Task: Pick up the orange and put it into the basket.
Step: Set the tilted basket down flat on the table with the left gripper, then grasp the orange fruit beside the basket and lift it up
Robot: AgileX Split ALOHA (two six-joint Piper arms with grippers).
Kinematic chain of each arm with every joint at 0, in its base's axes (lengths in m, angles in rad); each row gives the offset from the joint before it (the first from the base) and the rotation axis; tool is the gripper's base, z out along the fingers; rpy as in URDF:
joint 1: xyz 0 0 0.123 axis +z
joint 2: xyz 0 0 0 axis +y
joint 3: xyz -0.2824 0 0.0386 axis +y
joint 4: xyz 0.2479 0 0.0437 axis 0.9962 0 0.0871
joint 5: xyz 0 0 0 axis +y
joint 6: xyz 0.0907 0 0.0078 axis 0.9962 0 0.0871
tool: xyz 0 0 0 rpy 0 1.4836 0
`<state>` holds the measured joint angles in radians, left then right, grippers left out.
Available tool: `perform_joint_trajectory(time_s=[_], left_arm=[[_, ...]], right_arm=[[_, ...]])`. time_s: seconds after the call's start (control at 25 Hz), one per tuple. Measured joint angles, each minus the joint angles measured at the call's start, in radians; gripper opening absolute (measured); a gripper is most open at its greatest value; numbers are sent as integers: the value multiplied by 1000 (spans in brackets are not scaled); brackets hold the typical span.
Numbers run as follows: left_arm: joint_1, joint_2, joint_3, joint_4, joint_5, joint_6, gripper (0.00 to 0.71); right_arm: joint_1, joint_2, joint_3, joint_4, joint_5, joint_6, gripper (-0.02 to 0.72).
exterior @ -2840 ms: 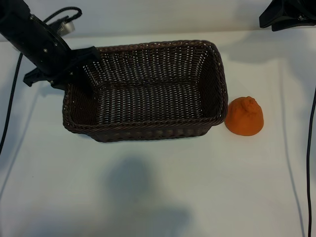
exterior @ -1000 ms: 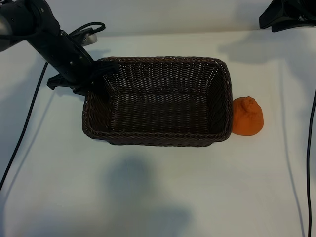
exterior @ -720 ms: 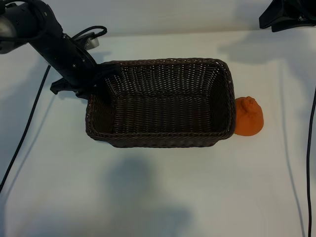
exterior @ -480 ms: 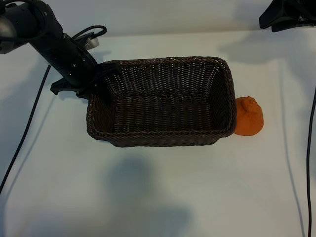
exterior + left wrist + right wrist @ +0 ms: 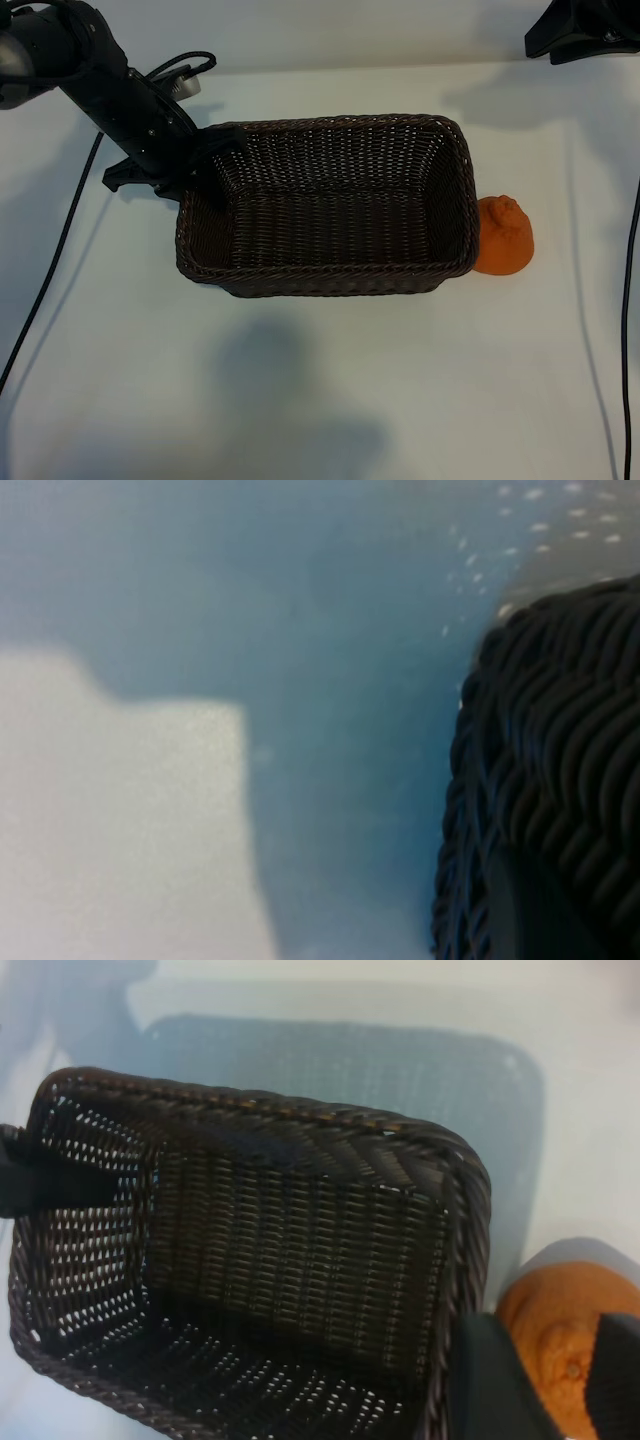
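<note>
The basket sits on the white table, long axis running left to right in the exterior view, its interior holding nothing. The left gripper is clamped on the basket's left short wall at the far corner: one finger shows inside the rim against the weave, the arm angling down from the upper left. The left wrist view shows only the braided rim close up against the table surface.

The orange rests on the table just outside the basket's right short wall, touching or nearly touching it; contact cannot be confirmed. It is outside the basket, knobby end up.

The right gripper hangs above the orange, jaws parted and holding nothing; in the right wrist view its two dark fingers frame the fruit beside the basket's right rim. In the exterior view only part of the right arm shows at the top right corner.

Open table lies in front of the basket and to the right of the orange. A black cable runs down the left edge, another down the right edge.
</note>
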<state>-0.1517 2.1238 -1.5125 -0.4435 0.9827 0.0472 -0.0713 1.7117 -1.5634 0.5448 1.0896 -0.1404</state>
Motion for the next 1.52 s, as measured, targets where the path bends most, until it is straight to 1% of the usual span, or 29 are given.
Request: perform_joint_trajectory(time_s=[0.04, 0.08, 0.28, 0.36, 0.44, 0.64, 0.76, 0.84, 0.96, 1.08, 1.24, 1.52], left_arm=[[0, 0, 0, -2, 0, 0, 177], [0, 0, -1, -6, 0, 0, 209], [0, 0, -2, -25, 7, 0, 426], [0, 0, -9, -25, 14, 0, 483], [0, 0, -19, -25, 25, -2, 512], [3, 0, -53, -24, 68, -4, 525], [15, 0, -88, -25, 138, -6, 525], [31, 0, -111, -25, 181, -6, 525], [52, 0, -144, -23, 181, -6, 525], [61, -17, -150, -23, 193, -6, 525], [61, -65, -150, 5, 193, -6, 525], [61, -204, -150, 73, 193, -32, 525]], right_arm=[[0, 0, 0, 0, 0, 0, 278], [0, 0, 0, 0, 0, 0, 278], [0, 0, 0, 0, 0, 0, 278], [0, 0, 0, 0, 0, 0, 278], [0, 0, 0, 0, 0, 0, 278], [0, 0, 0, 0, 0, 0, 278], [0, 0, 0, 0, 0, 0, 278], [0, 0, 0, 0, 0, 0, 278], [0, 0, 0, 0, 0, 0, 278], [0, 0, 0, 0, 0, 0, 278], [0, 0, 0, 0, 0, 0, 278], [0, 0, 0, 0, 1, 0, 278]])
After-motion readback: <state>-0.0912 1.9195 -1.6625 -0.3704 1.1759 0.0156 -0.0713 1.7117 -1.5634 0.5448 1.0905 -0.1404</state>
